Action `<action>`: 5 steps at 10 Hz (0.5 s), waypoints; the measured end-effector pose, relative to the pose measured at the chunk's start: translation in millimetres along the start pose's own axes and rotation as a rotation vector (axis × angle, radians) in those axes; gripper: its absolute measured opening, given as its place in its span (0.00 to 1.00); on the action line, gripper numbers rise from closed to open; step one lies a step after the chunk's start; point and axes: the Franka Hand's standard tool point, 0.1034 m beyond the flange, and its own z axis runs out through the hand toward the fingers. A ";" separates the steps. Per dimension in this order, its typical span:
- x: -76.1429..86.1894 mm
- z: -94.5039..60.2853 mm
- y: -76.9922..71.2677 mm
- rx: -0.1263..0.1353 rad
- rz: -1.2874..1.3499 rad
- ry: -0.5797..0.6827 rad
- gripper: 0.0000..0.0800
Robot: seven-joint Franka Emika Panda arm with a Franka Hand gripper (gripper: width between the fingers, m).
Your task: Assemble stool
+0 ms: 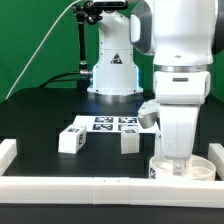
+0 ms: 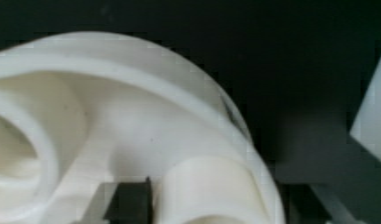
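1 seat (image 1: 195,170), 3 legs on show. The seat is a thick, round white disc, parked at the lower right of the exterior frame, tight to the white rail (image 1: 100,186). 2 legs stand loose: 1 leg (image 1: 70,138) at centre left, a blocky white piece showing black-and-white tags, and another leg (image 1: 128,141) near the middle, just in front of the marker board (image 1: 105,123). The gripper (image 1: 170,157) is right down on the seat. In the wrist view it looks clamped on the seat's edge (image 2: 205,190), a round white socket between the fingers, with the seat's curved rim and 1 rounded hollow filling the view beside it.
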 end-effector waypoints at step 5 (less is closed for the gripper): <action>9.4 -1.0 -1.8 0.005 0.014 0.001 0.54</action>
